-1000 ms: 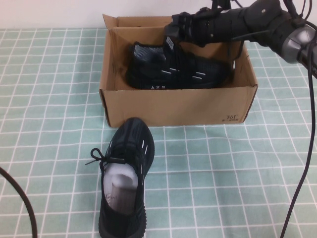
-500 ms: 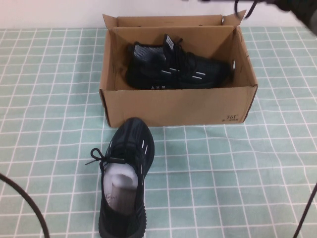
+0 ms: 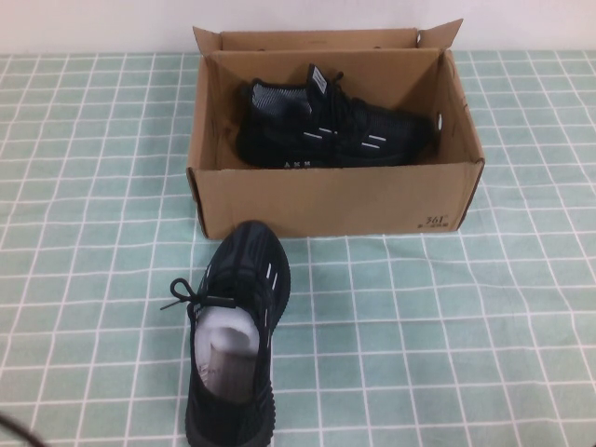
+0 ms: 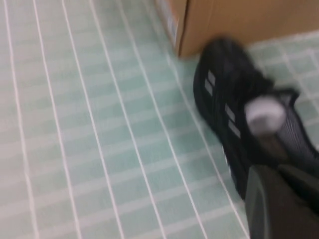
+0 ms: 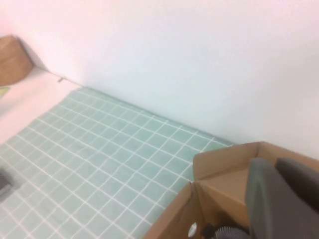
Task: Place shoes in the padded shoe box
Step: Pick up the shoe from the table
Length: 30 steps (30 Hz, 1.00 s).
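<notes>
- Right gripper (image 5: 284,199): raised above a corner of the box, pressed together, empty.
- Left gripper (image 4: 279,209): well above the table beside the loose shoe, pressed together, empty.
- Black knit sneaker with white dashes (image 3: 331,130): lying inside the brown corrugated cardboard box (image 3: 335,200); done.
- Second black sneaker with white stuffing (image 3: 233,335): on the green checked tablecloth (image 3: 447,335), toe just before the box front; left to load.

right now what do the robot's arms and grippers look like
Little shows. Neither arm is in the high view, only a thin dark cable at its lower left corner. The left gripper, beside the shoe on the table, is a smooth, rounded dark grey shape. The right gripper, over a corner of the box, looks similar, in lighter grey. No markings visible.
</notes>
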Each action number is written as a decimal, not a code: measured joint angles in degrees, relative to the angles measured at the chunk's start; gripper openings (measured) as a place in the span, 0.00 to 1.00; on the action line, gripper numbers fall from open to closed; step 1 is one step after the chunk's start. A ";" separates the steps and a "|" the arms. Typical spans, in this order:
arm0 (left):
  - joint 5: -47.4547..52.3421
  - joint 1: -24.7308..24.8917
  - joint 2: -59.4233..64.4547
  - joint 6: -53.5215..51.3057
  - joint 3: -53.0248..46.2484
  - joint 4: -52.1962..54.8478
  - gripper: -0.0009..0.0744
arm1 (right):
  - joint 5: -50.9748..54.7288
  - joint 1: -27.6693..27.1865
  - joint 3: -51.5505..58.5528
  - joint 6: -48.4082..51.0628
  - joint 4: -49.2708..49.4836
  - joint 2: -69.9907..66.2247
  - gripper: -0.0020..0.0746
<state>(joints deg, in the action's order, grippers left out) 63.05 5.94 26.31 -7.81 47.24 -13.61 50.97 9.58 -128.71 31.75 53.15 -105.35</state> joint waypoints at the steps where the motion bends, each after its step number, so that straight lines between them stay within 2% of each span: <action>1: -0.27 0.00 -0.49 -1.33 0.85 0.00 0.01 | 1.86 -0.65 0.00 0.12 0.00 1.02 0.02; 6: -3.56 0.00 -0.87 -6.54 2.47 -0.75 0.01 | 7.49 -2.00 0.00 0.80 -3.61 6.31 0.02; 8: -3.44 0.00 0.08 -13.21 2.47 -3.10 0.01 | 8.50 -2.00 0.11 0.38 -6.77 8.63 0.02; 12: -0.98 0.00 3.36 -31.91 2.47 -14.74 0.01 | 9.18 -2.00 1.37 -2.94 -11.68 12.99 0.02; 14: 0.18 0.00 5.08 -36.95 2.47 -19.99 0.01 | 9.93 -2.00 3.36 -3.30 -13.60 15.49 0.02; 19: 3.43 0.00 7.84 -40.67 2.47 -27.41 0.01 | 12.38 -1.90 10.64 -0.84 -14.34 21.61 0.02; 24: 6.11 0.00 8.23 -44.20 2.47 -29.76 0.01 | 9.77 -1.90 20.26 -0.61 -17.67 30.80 0.02; 30: 8.19 0.00 8.23 -44.47 2.47 -33.56 0.01 | 5.56 -1.90 35.20 -5.82 -31.09 45.32 0.02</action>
<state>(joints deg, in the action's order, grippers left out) 71.24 5.94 34.54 -52.28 49.71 -47.17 56.52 7.68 -93.51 25.92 22.07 -60.03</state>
